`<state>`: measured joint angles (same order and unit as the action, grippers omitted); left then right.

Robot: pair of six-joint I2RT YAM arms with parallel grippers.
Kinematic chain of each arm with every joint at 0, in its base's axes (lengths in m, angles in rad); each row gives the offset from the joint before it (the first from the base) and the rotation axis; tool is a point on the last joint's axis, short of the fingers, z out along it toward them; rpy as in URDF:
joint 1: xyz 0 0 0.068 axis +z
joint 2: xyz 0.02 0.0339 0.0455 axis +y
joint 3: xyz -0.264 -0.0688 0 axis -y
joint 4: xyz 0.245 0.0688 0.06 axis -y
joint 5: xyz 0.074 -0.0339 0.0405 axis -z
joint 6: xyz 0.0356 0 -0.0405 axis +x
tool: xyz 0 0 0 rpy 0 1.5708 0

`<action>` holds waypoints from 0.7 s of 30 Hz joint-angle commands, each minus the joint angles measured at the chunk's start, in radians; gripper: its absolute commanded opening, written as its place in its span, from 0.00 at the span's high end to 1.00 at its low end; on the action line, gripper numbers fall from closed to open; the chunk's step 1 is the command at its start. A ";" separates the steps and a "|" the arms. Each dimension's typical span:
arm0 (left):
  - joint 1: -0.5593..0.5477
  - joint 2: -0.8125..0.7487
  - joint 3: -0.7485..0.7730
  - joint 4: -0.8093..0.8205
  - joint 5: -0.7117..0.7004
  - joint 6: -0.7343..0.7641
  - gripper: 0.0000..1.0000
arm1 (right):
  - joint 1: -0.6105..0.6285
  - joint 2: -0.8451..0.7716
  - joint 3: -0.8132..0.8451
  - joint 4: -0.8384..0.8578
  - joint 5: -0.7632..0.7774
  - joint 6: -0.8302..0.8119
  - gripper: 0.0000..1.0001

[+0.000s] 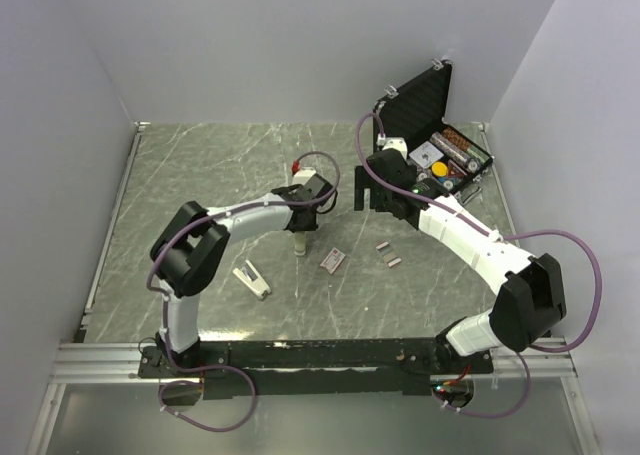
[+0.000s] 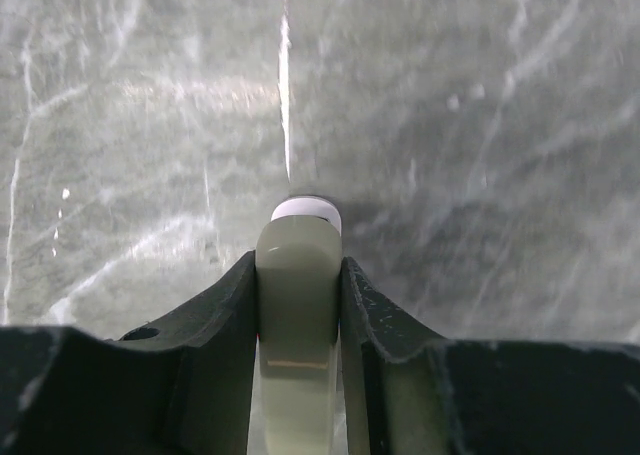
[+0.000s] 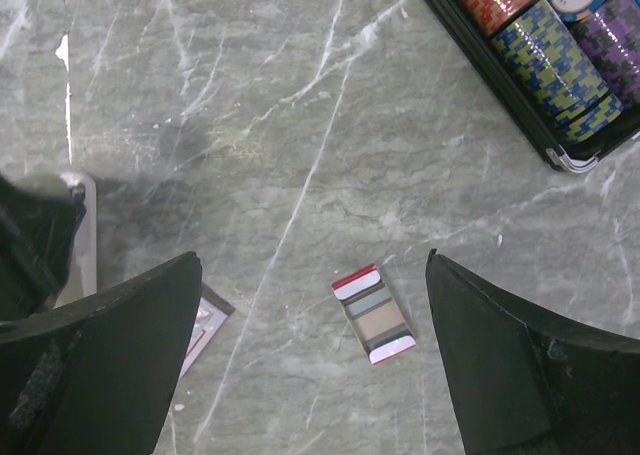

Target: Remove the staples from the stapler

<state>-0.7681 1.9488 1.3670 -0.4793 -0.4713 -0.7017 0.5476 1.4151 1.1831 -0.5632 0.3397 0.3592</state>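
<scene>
My left gripper [image 1: 300, 220] [image 2: 298, 265] is shut on a cream stapler piece [image 2: 296, 305] that lies lengthwise on the marble table [image 1: 200, 175]. A white stapler part [image 1: 252, 278] lies open on the table to its left. My right gripper [image 1: 380, 203] [image 3: 313, 265] is open and empty, above a small open box [image 3: 373, 314] with red-and-white end flaps. A grey strip [image 3: 367, 301] lies inside that box; I cannot tell if it is staples. In the top view the box shows as two small pinkish pieces [image 1: 388, 253].
A pink-and-white flat box [image 1: 332, 261] lies between the grippers, partly behind my right gripper's left finger in the right wrist view [image 3: 208, 327]. An open black case [image 1: 440, 145] of poker chips [image 3: 560, 65] stands at the back right. Grey walls enclose the table.
</scene>
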 commanded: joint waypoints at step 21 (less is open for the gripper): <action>-0.014 -0.536 -0.166 0.087 0.775 0.468 0.99 | 0.005 -0.333 -0.058 0.051 -0.594 -0.252 0.03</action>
<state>-0.7788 1.4750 1.1988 -0.3889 0.1081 -0.3145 0.5476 1.1664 1.1275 -0.5552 -0.0513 0.1802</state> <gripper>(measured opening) 0.361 0.978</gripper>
